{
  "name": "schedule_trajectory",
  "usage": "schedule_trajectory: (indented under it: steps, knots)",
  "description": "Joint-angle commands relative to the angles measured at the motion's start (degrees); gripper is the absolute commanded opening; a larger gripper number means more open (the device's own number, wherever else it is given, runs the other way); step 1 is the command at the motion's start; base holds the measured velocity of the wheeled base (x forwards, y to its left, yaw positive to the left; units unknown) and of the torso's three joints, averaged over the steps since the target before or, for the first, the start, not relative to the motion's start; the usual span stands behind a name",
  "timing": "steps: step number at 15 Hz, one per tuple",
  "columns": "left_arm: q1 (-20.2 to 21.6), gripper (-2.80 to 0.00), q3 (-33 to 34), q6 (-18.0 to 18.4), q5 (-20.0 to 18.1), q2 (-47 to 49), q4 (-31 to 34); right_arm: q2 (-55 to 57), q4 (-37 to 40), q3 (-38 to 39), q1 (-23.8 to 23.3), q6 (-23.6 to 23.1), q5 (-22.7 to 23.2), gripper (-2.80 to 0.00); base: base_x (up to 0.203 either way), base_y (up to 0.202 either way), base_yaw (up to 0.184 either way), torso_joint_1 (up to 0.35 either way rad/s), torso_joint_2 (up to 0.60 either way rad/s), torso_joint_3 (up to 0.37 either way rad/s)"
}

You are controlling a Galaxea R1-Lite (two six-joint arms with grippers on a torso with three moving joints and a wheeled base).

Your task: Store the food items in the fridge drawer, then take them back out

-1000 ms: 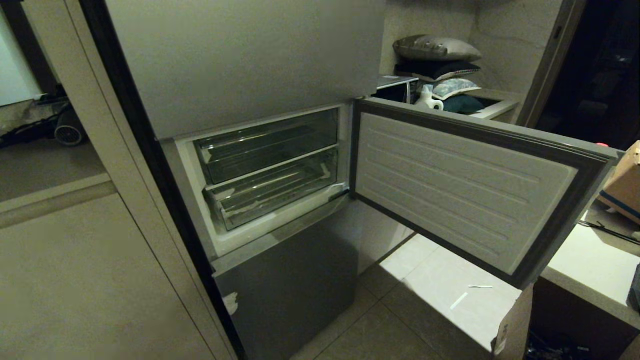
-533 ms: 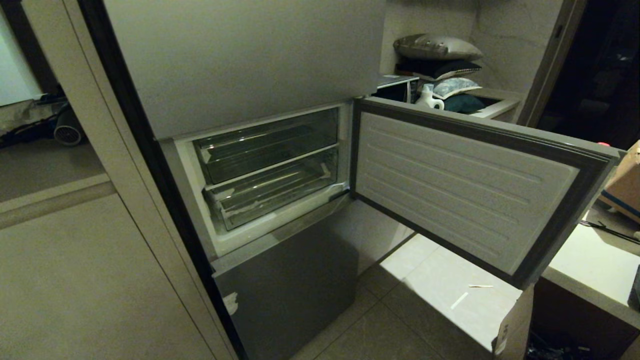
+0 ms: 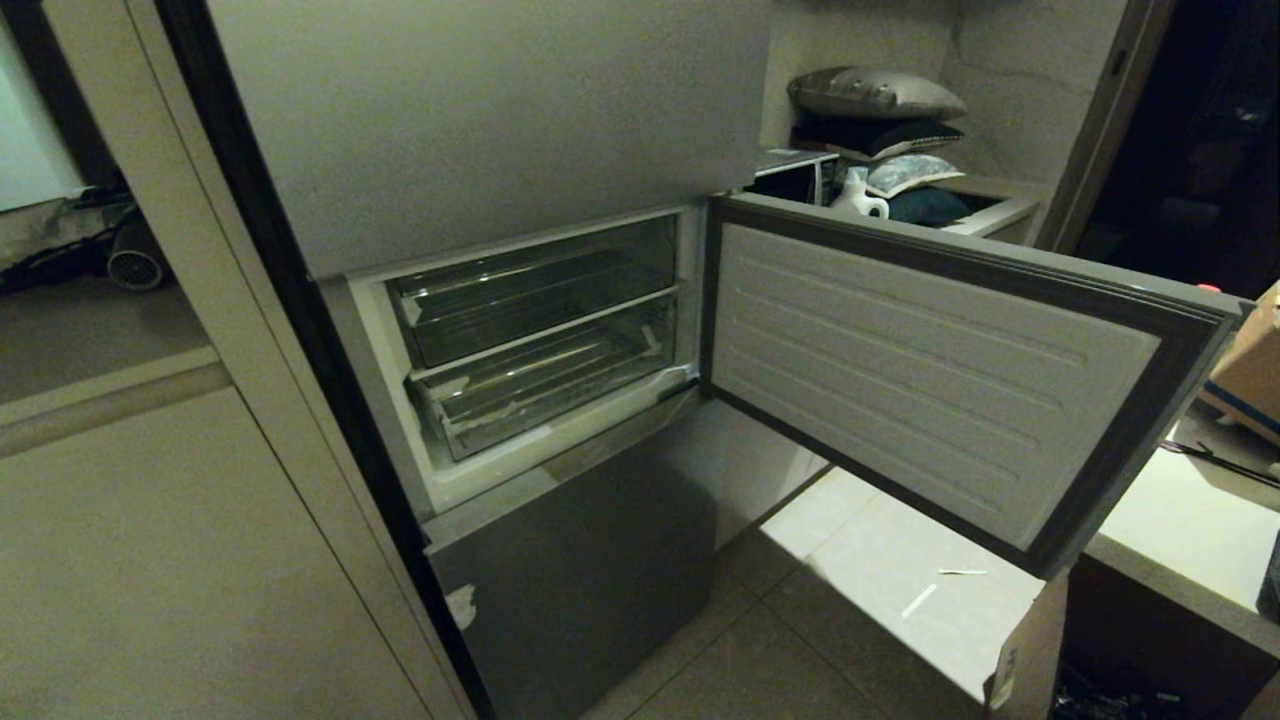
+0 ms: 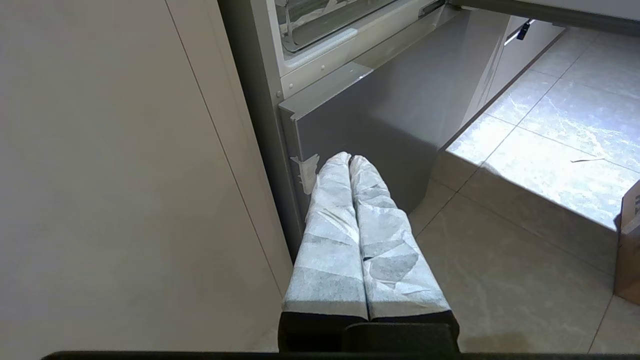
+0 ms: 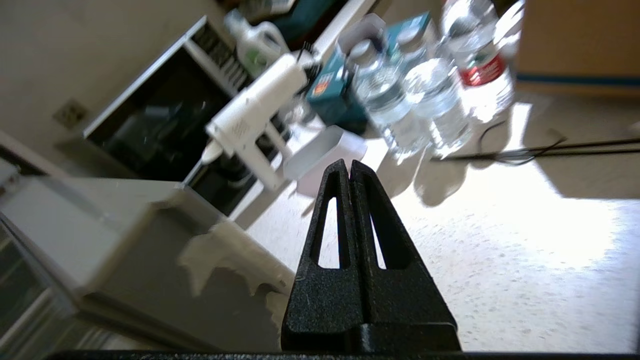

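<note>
The fridge's middle compartment stands open. Inside, the fridge drawer [image 3: 540, 390] is the lower clear bin, pushed in, with white tape scraps on its front; a second clear bin [image 3: 530, 300] sits above it. I see nothing lying in either bin, and no food items that I can make out. My left gripper [image 4: 349, 157], its fingers wrapped in white, is shut and empty, low in front of the grey lower door panel [image 4: 400, 115], with the drawer's lip [image 4: 320, 30] above it. My right gripper [image 5: 349, 164] is shut and empty above the pale counter [image 5: 500, 240]. Neither arm shows in the head view.
The open compartment door [image 3: 930, 380] juts out to the right, over the floor's step. On the counter stand water bottles [image 5: 435, 100], a teal box [image 5: 330, 87], a white handheld device [image 5: 250, 117] and cables [image 5: 550, 150]. A cardboard box [image 3: 1250, 370] sits at the right; pillows [image 3: 875, 95] are stacked behind.
</note>
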Motion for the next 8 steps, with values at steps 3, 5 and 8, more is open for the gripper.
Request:
schedule_trajectory:
  steps: [3,5,8]
  knots:
    - [0.0,-2.80,0.0,0.0,0.0,0.1,0.0,5.3,-0.4,-1.8,0.8,0.2,3.7,-2.80,0.000,0.000,0.000,0.000,0.00,0.000]
    - [0.0,-2.80,0.0,0.0,0.0,0.1,0.0,7.8,-2.0,-3.0,0.9,0.2,4.3,-2.80,0.000,0.000,0.000,0.000,0.00,0.000]
    - [0.0,-2.80,0.0,0.0,0.0,0.1,0.0,10.2,-5.7,-4.1,1.8,0.2,5.1,-2.80,0.000,0.000,0.000,0.000,0.00,0.000]
